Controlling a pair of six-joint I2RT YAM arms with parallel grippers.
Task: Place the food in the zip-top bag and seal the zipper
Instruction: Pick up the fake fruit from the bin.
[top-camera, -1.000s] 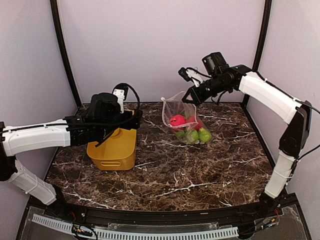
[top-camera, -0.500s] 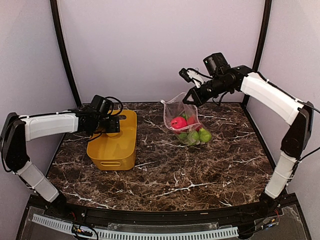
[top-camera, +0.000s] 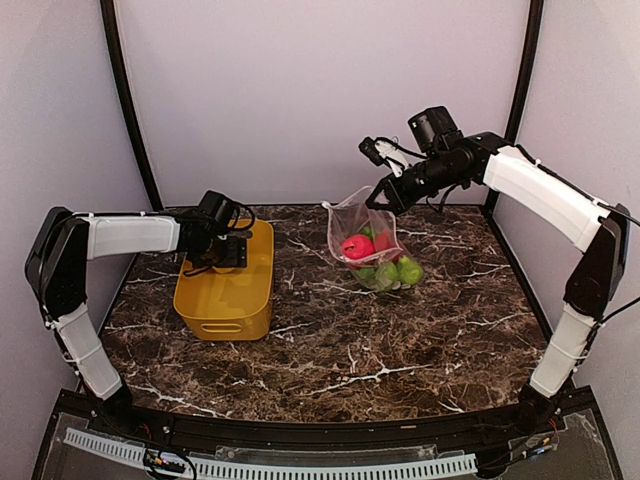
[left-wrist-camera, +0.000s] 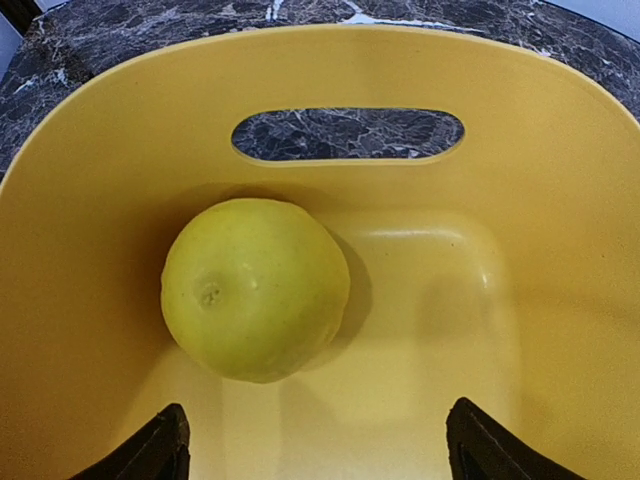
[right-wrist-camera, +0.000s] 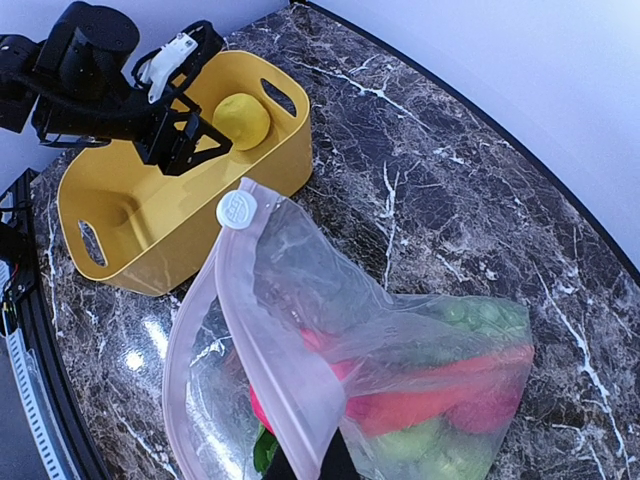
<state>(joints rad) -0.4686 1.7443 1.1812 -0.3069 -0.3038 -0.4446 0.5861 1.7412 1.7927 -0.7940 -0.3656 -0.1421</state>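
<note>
The left end effector (left-wrist-camera: 320, 455) is open, its two fingertips wide apart with nothing between them. It is tipped down inside the far end of the yellow basket (top-camera: 225, 300). Just ahead of the fingertips a lemon (left-wrist-camera: 255, 288) lies on the basket floor, toward the left finger's side and below a handle slot; it is not touching either finger.

The right end effector (top-camera: 385, 197) is closed on the bag (top-camera: 372, 240), pinching the pink zipper (right-wrist-camera: 265, 340) strip at the bag's top edge. A white slider (right-wrist-camera: 237, 209) sits at the strip's far end. The bag hangs from this grip with its mouth gaping, and its bottom rests on the counter (top-camera: 350, 345) at the back, right of the basket and well apart from it.

Inside the bag are a red apple (top-camera: 355, 244), green fruits (top-camera: 408, 270) and an orange-red carrot (right-wrist-camera: 430, 400).
</note>
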